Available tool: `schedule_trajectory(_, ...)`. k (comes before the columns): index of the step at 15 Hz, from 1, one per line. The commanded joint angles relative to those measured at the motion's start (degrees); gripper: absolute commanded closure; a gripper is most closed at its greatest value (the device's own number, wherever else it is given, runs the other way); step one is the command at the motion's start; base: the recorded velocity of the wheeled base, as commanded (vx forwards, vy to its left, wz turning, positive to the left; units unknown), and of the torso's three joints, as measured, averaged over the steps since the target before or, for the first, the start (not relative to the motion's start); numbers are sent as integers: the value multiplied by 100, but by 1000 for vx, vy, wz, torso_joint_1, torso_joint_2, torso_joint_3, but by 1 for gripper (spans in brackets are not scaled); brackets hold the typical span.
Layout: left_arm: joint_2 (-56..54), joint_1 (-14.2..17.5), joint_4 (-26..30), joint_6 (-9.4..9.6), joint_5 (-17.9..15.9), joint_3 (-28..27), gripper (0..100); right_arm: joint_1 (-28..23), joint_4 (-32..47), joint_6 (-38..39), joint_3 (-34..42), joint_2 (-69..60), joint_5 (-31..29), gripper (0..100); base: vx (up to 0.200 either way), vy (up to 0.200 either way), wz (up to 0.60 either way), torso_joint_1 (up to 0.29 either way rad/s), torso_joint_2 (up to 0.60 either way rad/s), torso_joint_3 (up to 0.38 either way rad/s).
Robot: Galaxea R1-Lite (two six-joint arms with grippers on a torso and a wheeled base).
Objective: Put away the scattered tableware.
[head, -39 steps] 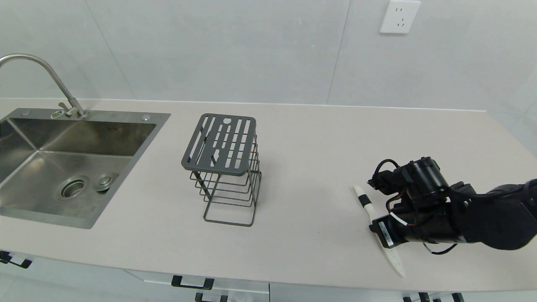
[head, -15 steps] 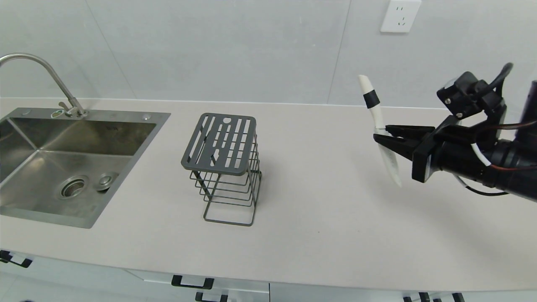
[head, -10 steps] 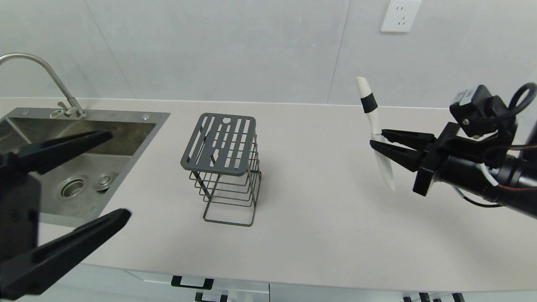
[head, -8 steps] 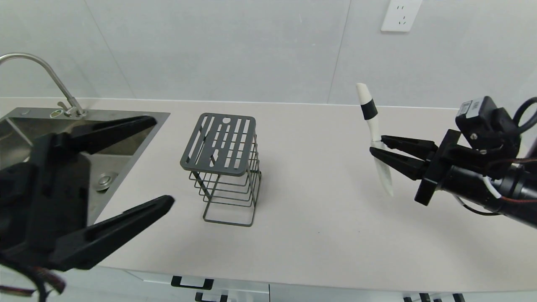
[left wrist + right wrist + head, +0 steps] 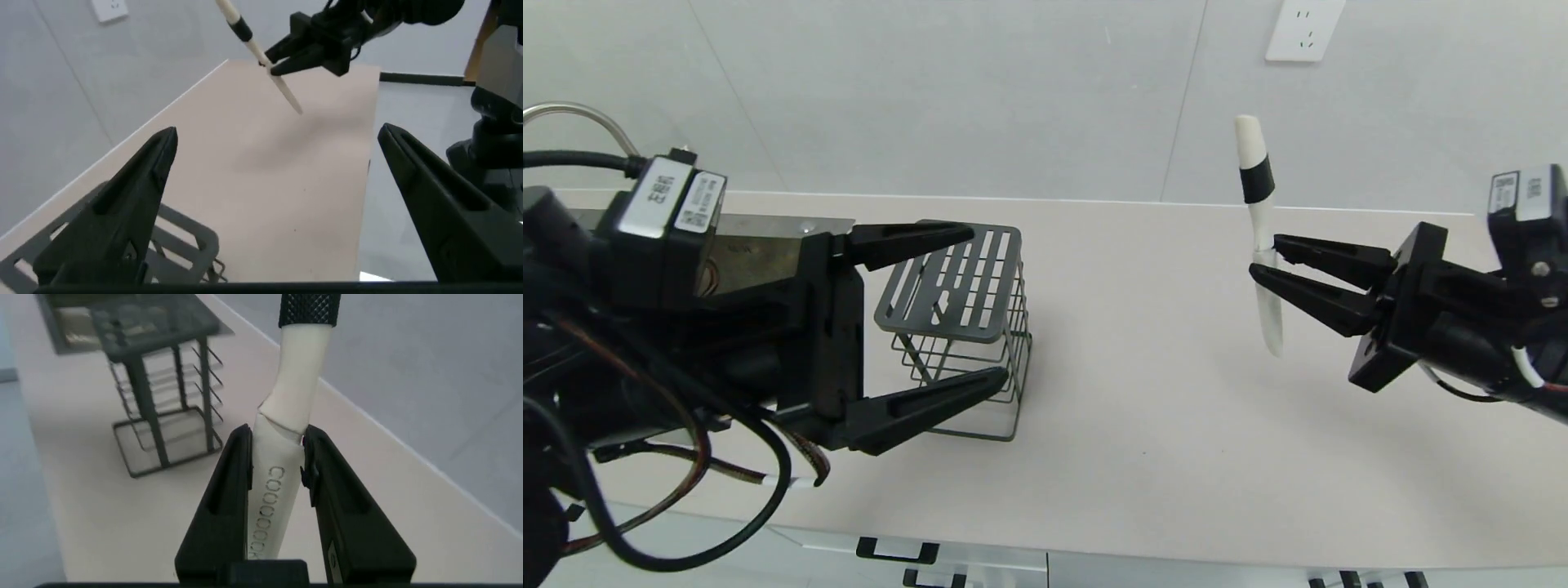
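A white knife (image 5: 1262, 237) with a black band on its handle hangs above the right half of the counter, handle up and blade down. My right gripper (image 5: 1264, 257) is shut on it where handle meets blade; the right wrist view shows the knife (image 5: 282, 474) pinched between the fingers (image 5: 237, 474). A dark wire rack (image 5: 968, 278) with a slotted top plate stands mid-counter. My left gripper (image 5: 987, 304) is wide open just in front of the rack, holding nothing. The left wrist view looks past its open fingers (image 5: 122, 212) toward the knife (image 5: 261, 61) and the rack (image 5: 176, 237).
A steel sink (image 5: 760, 237) and faucet (image 5: 572, 110) at the left are mostly hidden behind my left arm. Bare counter (image 5: 1143, 392) stretches between rack and knife. A wall socket (image 5: 1294, 28) sits high on the right.
My right gripper picked the knife off the counter and raised it upright. My left arm came in from the lower left and now holds its open fingers by the rack.
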Motion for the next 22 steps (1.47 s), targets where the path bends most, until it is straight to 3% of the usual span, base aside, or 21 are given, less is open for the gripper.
schedule_trajectory(1,541,-259,3,12,-57,-520,0,11,-48,3,-165,-35,22,100,0,0,0,0,0,0)
schedule_trajectory(3,840,-391,-6,12,-92,-942,0,20,-57,3,-306,-62,49,100,0,0,0,0,0,0)
schedule_trajectory(5,1402,-558,-32,12,-365,-1584,0,20,-321,-6,-429,-97,330,100,0,0,0,0,0,0)
schedule_trajectory(7,1710,-795,-59,-6,-409,-1830,0,20,-382,-14,-350,-88,462,100,0,0,0,0,0,0)
schedule_trajectory(11,2325,-1050,-85,-32,-602,-2885,0,11,-725,-49,-183,-88,963,100,0,0,0,0,0,0)
schedule_trajectory(15,2430,-1147,-120,-137,-585,-3175,0,-6,-1147,-49,213,-97,1165,100,0,0,0,0,0,0)
schedule_trajectory(18,2589,-1235,-375,-427,-550,-3421,0,11,-1358,-49,301,-27,1341,100,0,0,0,0,0,0)
schedule_trajectory(22,2738,-1402,-445,-471,-558,-3755,0,73,-1411,-49,257,176,1534,100,0,0,0,0,0,0)
